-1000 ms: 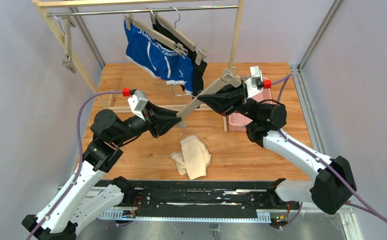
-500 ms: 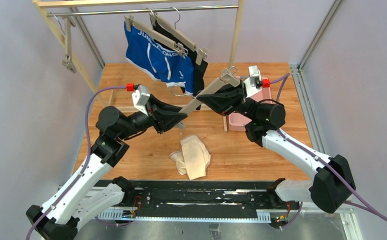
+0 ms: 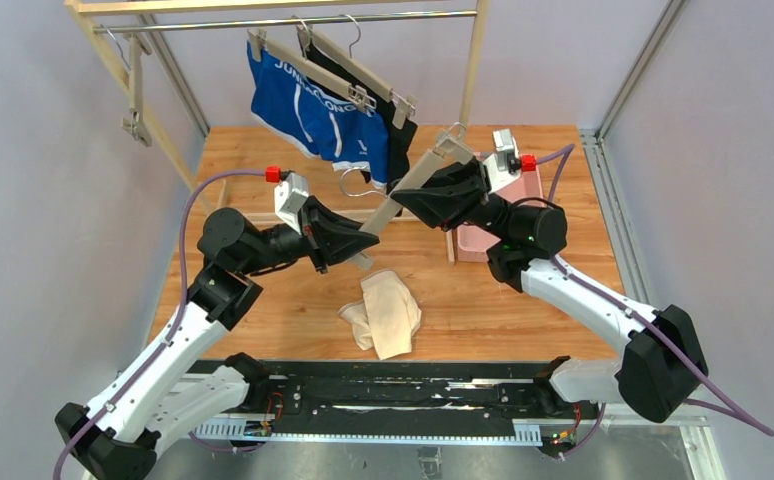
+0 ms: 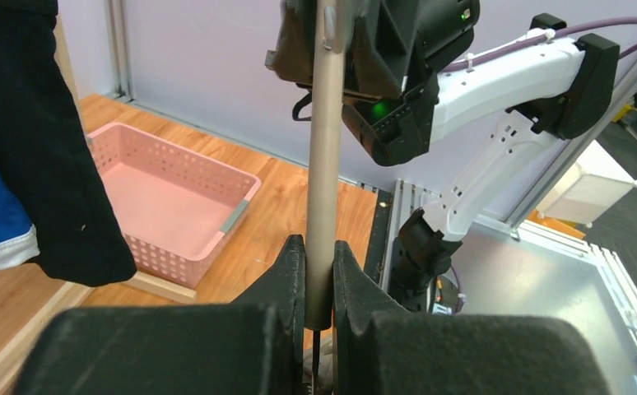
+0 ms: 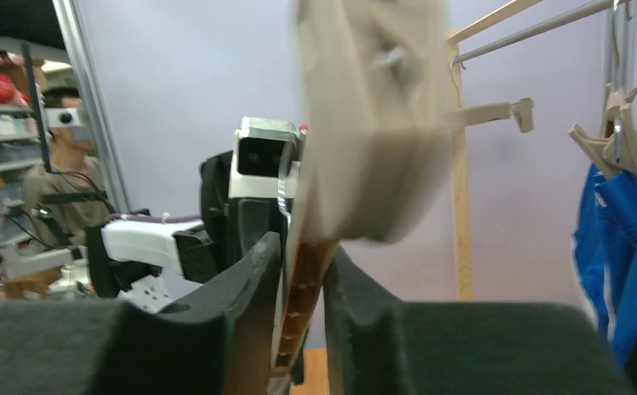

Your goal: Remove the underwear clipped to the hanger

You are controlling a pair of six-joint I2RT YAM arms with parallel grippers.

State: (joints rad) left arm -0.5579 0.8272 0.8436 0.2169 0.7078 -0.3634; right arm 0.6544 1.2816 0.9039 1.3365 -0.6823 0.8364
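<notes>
- The hanger [image 5: 364,132] has its clip end as a blurred mass at 12 o'clock in the right wrist view; its spring cannot be made out.
- The black underwear [image 3: 400,150] is mostly hidden behind the blue underwear [image 3: 308,115] from above; the left wrist view's 9 o'clock edge crops both.
- The right arm [image 3: 533,230] covers part of the pink basket [image 3: 478,243].

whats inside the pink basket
Nothing shows on the pink basket's visible floor in the left wrist view. The black underwear hides its left corner, and from above the right arm covers most of it.
</notes>
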